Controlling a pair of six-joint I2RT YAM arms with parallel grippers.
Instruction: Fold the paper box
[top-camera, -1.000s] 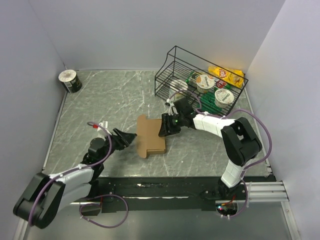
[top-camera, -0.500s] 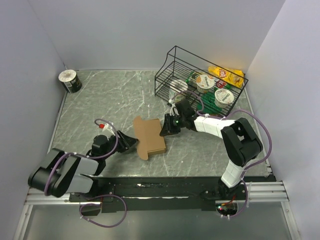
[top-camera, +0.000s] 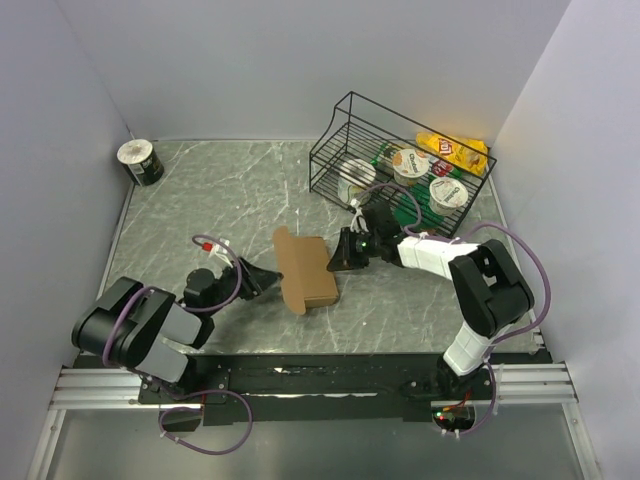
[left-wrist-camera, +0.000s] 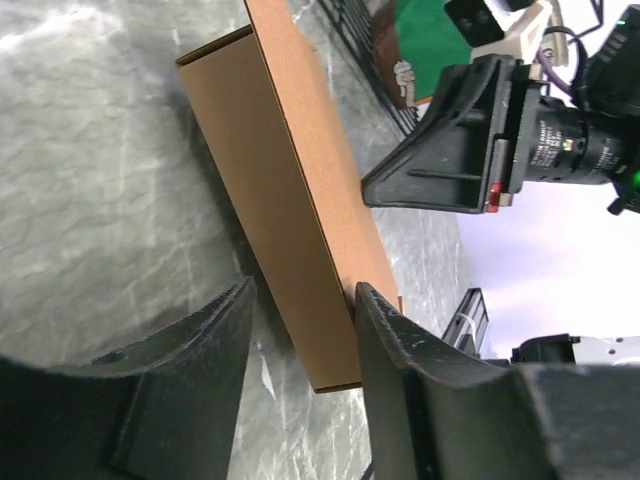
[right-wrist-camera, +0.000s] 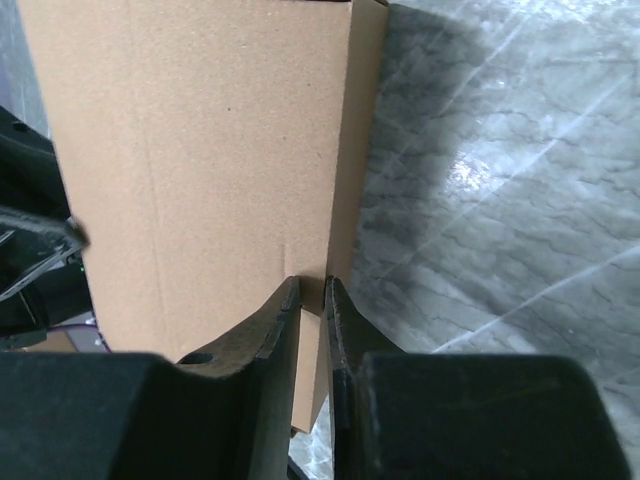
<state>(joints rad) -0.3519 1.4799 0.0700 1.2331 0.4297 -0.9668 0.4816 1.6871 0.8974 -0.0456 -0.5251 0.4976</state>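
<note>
Near the table's middle, the left gripper is standing open, its fingers straddling the left end of the paper box. The right gripper is pinching the box's opposite wall. The box is lying mid-table on grey veined marble. Farther back, a black wire basket is holding cups, and pale walls are enclosing everything.

Lay's logo on yellow chip bag, cup lids — print too small to read
</note>
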